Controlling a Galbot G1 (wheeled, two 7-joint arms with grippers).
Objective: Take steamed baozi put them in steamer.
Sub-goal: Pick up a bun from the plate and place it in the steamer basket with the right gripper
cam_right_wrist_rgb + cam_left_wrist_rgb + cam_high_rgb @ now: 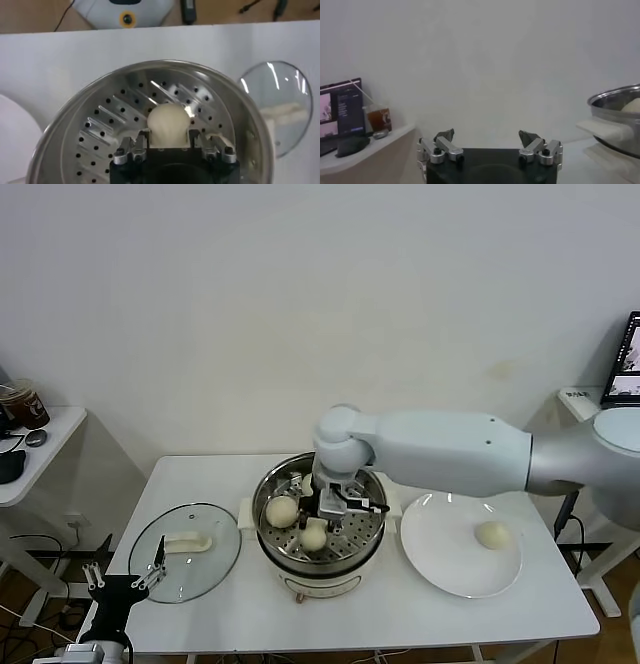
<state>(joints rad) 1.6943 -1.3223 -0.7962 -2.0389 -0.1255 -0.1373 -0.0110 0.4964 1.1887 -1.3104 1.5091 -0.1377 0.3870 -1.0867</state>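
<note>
At the far left, above the table's front corner, the left gripper (pixel 125 576) is parked with its two fingers spread wide and nothing between them. Just beside it on the white rectangular table (pixel 400 614) lies the round glass lid with a white handle (pixel 186 550). At the table's middle stands the large shiny stainless-steel steamer (pixel 320 524) with its perforated tray. Three small smooth cream-white baozi (pixel 281 510) rest on that tray, near each other. The right gripper (pixel 169 142) reaches down into the steamer, its fingers (pixel 141 138) set narrowly on either side of the nearest bun (pixel 169 122); whether they press it or have slackened cannot be told. To the right, a flat round white plate (pixel 450 569) carries one more bun (pixel 492 534).
</note>
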